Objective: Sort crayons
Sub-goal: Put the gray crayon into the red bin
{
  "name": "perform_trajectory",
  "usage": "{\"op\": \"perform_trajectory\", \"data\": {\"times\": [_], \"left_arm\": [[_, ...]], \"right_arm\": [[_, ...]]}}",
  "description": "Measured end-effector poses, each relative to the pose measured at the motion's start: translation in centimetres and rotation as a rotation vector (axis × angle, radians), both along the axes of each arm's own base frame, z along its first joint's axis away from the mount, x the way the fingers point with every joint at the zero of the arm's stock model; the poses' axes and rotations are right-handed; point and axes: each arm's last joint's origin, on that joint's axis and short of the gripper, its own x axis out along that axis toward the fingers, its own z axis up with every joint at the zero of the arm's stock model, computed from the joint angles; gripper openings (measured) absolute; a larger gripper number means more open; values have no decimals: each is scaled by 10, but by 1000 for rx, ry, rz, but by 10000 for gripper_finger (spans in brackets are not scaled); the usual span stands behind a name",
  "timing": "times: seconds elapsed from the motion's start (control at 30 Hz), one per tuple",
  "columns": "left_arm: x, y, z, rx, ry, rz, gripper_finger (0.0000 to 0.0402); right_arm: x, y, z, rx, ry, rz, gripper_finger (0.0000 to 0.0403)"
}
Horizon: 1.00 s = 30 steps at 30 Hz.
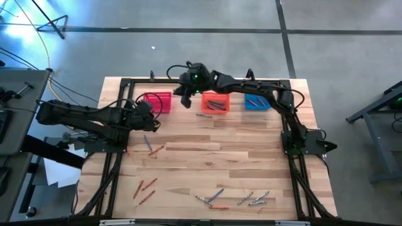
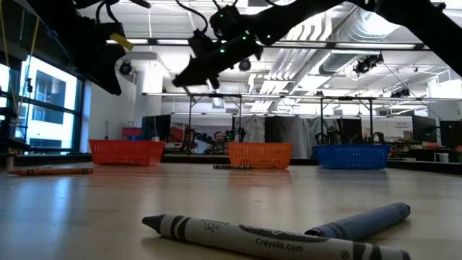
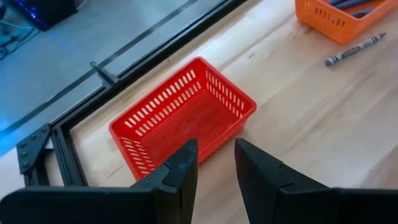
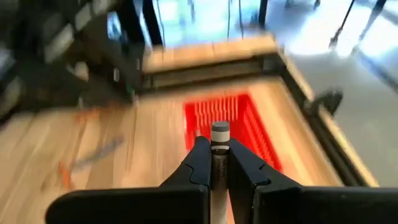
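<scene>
The table (image 1: 251, 144) carries three baskets along its far edge; take the red basket (image 1: 158, 102) as landmark. The orange basket (image 1: 214, 103) sits beside it, the blue basket (image 1: 256, 102) beyond that. The right gripper (image 4: 219, 163) hovers between red and orange baskets, fingers clamped on a grey crayon (image 4: 219, 140). The left gripper (image 3: 216, 168) waits just before the red basket, fingers narrowly parted, empty. Some loose crayons (image 1: 146, 187) lie well away, near the table's front edge. Judged step: carrying; next, pick the matching basket and release.
</scene>
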Motion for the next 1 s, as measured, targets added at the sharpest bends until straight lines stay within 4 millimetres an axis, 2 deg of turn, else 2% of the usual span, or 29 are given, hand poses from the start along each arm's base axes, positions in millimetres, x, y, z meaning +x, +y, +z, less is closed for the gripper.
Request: {"op": "perform_trajectory", "data": {"times": [0.2,0.4,0.57,0.7,0.87,1.0], "left_arm": [[0,1,0,2,-26,34,94],[-1,3,1,69,20,19,94],[-3,14,6,264,56,126,94],[-8,27,18,386,30,270,94],[-9,37,32,413,-27,365,94],[-10,43,33,404,-28,405,94]], "right_arm": [[-20,-1,-2,-37,188,38,12],[-37,-20,-9,-19,305,12,12],[-48,-43,-9,-4,303,-46,12],[-55,-60,-7,-30,278,-72,12],[-62,-76,-3,17,201,-12,12],[-66,-85,1,106,110,69,12]]}}
